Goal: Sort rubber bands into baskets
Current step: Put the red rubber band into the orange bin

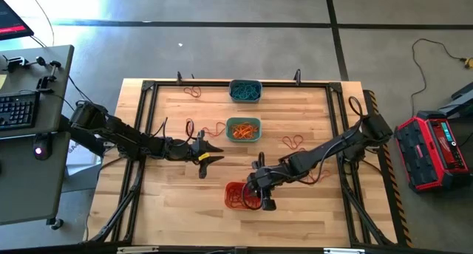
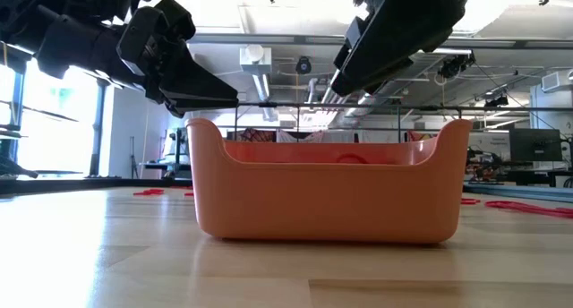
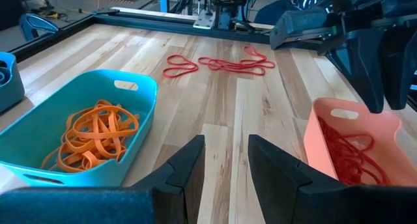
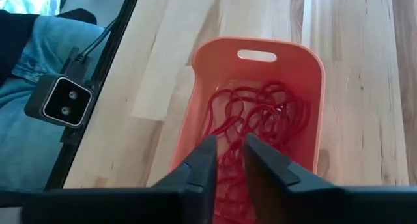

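The orange basket (image 1: 238, 197) stands near the table's front edge and holds a tangle of red rubber bands (image 4: 267, 113). My right gripper (image 4: 227, 164) hangs over it, slanting down; its fingers are open by a narrow gap, and I see no band caught in them. At mid-table a teal-green basket (image 1: 243, 119) holds orange rubber bands (image 3: 98, 133). A grey-blue basket (image 1: 231, 91) with teal bands stands at the far edge. My left gripper (image 3: 226, 160) waits left of centre, open and empty, pointing toward the table's right.
Loose red bands lie on the wood right of centre (image 1: 293, 142), by the far left corner (image 1: 194, 91) and left of the teal-green basket (image 1: 192, 128). A black frame (image 1: 140, 136) edges the table. A person's leg (image 4: 26, 55) shows beyond the near edge.
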### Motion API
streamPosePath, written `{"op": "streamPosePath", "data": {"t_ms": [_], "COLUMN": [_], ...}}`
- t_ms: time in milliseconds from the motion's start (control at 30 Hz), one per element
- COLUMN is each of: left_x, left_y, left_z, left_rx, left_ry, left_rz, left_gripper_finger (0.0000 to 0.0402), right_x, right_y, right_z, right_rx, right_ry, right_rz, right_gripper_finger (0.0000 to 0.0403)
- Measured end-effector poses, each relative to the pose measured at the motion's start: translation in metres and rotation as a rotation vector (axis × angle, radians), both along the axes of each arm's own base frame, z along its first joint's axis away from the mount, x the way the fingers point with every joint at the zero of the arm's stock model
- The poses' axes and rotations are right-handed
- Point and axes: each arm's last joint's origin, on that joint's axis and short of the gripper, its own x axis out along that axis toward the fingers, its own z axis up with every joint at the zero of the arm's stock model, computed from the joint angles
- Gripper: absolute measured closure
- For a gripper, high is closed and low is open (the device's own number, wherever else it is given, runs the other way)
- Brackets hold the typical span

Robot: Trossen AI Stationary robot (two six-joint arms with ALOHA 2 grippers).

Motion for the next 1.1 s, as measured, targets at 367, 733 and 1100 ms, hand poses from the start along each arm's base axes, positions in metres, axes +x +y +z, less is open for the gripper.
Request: {"op": "streamPosePath", "data": {"t_ms": [367, 733, 1100], "left_x": [0.000, 0.000, 0.000], "left_y": [0.000, 0.000, 0.000], "left_z": [0.000, -0.001, -0.001], "left_rx": [0.000, -0.001, 0.000], "left_ry": [0.004, 0.006, 0.013], "left_rz": [0.000, 0.000, 0.000], "left_gripper_finger": [0.0290, 0.0290, 0.0290], "right_x": [-0.009, -0.046, -0.073], "right_y": [-0.007, -0.049, -0.100], "right_z": [0.009, 0.021, -0.029], "right_rx": [-0.077, -0.382, -0.248], "right_ry": [0.024, 0.261, 0.369], "right_rz": [-0.027, -0.285, -0.417], "right_gripper_finger": [0.0267, 0.0395, 0.0400]}}
